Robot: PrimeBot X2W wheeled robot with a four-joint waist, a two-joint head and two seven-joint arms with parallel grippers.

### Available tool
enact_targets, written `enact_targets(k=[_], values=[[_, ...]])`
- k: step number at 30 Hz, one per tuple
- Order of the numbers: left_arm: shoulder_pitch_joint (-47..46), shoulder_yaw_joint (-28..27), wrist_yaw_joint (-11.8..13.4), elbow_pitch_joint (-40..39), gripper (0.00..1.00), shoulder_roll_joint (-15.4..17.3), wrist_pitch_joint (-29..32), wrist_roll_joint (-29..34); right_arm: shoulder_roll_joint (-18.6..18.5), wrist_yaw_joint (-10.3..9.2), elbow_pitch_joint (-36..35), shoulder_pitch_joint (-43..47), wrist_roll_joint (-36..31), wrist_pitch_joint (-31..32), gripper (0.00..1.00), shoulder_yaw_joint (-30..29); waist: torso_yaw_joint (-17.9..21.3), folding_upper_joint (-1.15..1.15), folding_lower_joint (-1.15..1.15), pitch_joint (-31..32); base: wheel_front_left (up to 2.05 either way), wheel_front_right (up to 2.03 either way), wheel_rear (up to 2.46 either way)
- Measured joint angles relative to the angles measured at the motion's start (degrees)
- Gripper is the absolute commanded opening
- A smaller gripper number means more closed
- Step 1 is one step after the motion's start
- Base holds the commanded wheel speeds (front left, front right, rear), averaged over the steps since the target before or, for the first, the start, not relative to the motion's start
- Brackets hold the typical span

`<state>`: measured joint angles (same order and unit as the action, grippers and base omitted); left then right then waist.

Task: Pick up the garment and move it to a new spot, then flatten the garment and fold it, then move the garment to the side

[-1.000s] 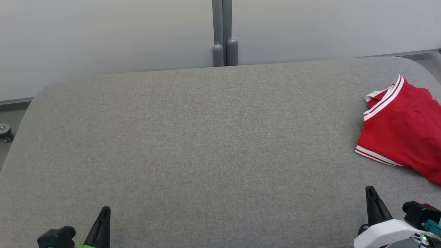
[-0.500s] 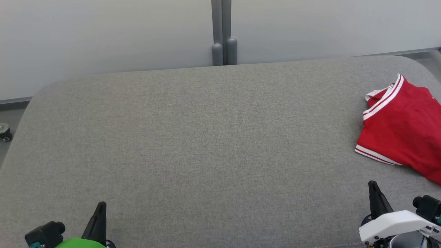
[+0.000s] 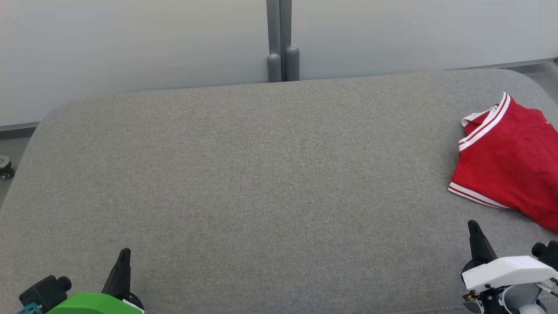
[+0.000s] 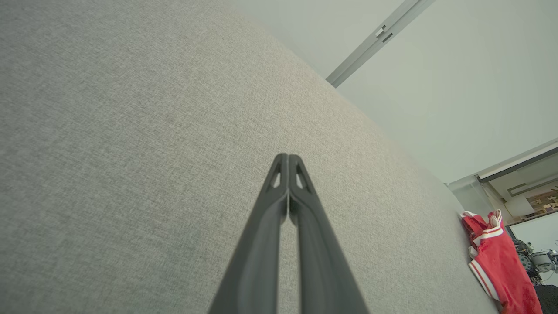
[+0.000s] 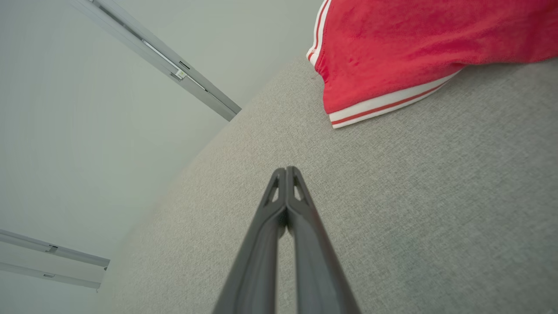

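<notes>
**Item: red garment, folded, set aside on grey cushion**

Garment (image 3: 510, 161): red with white-striped trim, in a compact bundle at the far right of the grey upholstered surface (image 3: 261, 183).
Left gripper (image 4: 288, 162): fingers pressed together, holding nothing, low at the near left.
Right gripper (image 5: 286, 174): fingers pressed together, holding nothing, near the garment's striped hem, apart from it.
Progress, as judged: moving, folding and setting aside appear complete; little remains.
</notes>
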<state>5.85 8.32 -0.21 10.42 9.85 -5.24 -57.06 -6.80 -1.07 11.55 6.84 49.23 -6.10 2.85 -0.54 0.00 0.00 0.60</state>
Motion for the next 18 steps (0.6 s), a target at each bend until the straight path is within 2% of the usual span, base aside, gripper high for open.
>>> enact_targets(k=[18], values=[[-2.48,-3.11,-1.89,1.43,0.00,-1.80,2.87,-11.03,0.93,2.29,1.18,-2.99,13.63,3.16,0.00,-2.35,0.17,0.00,0.00,-0.24,0.00,0.00,0.00]])
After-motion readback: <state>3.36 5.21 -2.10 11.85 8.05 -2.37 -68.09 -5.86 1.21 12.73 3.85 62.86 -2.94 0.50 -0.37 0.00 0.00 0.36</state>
